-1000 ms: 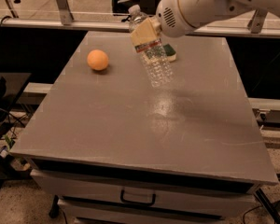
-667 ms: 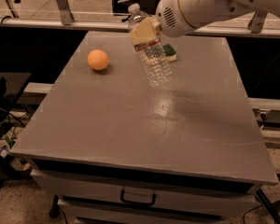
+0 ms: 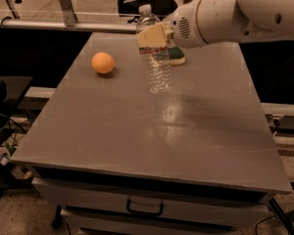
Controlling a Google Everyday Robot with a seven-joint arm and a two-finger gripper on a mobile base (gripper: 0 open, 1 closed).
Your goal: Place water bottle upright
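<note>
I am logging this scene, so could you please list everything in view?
Small clear ribbed plastic water bottle, white cap: one, clear, held nearly upright above the table's far middle.
Round orange ball: one, orange, table's far left.
Flat dark green object, perhaps a sponge: one, green, behind the bottle.
Flat grey table: one, grey, centre.
Grey drawers: at least two, grey, under the table.
Two-finger gripper: one, beige, shut on the water bottle's upper part.
White robot arm: one, white, upper right.

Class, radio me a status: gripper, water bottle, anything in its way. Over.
Gripper above table, shut on water bottle near its neck. Bottle nearly upright. Orange ball left, green object behind; neither beneath it.
</note>
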